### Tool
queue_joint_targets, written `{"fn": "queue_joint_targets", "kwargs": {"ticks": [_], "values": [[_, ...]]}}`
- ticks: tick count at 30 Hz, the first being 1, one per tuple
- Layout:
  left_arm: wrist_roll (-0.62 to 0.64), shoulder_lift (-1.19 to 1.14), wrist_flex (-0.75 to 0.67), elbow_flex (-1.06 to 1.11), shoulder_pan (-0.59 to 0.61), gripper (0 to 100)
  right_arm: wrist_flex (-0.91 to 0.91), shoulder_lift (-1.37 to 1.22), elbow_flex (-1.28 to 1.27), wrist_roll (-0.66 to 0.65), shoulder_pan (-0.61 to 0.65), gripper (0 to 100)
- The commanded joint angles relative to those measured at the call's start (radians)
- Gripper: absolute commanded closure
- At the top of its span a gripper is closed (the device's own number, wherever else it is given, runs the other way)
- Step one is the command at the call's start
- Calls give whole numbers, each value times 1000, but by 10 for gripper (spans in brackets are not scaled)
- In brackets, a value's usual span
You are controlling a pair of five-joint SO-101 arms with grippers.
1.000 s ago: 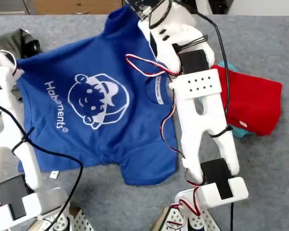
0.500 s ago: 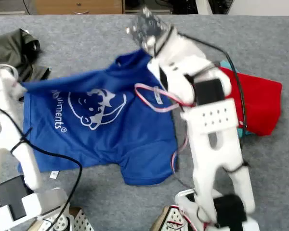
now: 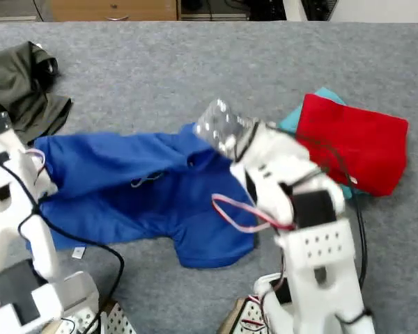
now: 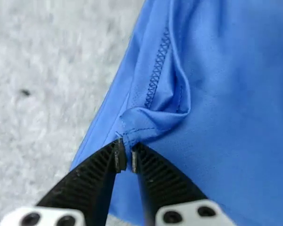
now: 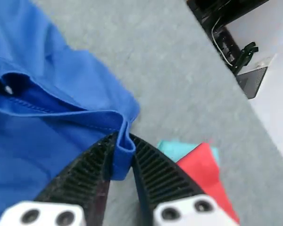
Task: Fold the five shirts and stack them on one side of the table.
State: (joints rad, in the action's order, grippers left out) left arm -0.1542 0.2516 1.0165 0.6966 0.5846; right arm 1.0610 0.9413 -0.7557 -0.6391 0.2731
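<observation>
Blue shirt doubled over on grey desk, white hem tag, edges clamped in L tool & R tool.

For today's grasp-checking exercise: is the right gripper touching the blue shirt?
Touching. The right wrist view shows the right gripper shut on a folded edge of the blue shirt, with cloth pinched between its fingers.

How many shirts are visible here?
4: blue shirt in the middle, red shirt folded at right, teal shirt beneath it, dark shirt far left. A fifth may be hidden.
</observation>
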Motion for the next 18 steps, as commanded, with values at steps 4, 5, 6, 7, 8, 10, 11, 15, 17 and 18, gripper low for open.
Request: {"fn": "queue_joint_targets", "kwargs": {"ticks": [4, 5, 6, 7, 8, 10, 11, 15, 17, 18], "values": [[-68, 289, 41, 129, 43, 982, 138, 231, -170, -34, -21, 995], [-78, 337, 64, 141, 44, 982, 161, 254, -189, -54, -21, 995], [-91, 381, 89, 153, 44, 982, 183, 274, -209, -71, -21, 995], [-97, 426, 115, 163, 44, 982, 201, 294, -228, -84, -21, 995], [-98, 466, 141, 164, 43, 982, 218, 311, -245, -94, -21, 995], [-98, 529, 183, 166, 43, 982, 247, 351, -272, -115, -19, 995], [-98, 556, 198, 166, 43, 982, 259, 369, -283, -124, -19, 995], [-92, 601, 244, 169, 41, 982, 316, 433, -325, -167, -18, 995], [-91, 601, 249, 169, 61, 982, 348, 463, -341, -186, -18, 995], [-91, 601, 247, 172, 77, 982, 365, 478, -346, -193, -18, 995]]}}
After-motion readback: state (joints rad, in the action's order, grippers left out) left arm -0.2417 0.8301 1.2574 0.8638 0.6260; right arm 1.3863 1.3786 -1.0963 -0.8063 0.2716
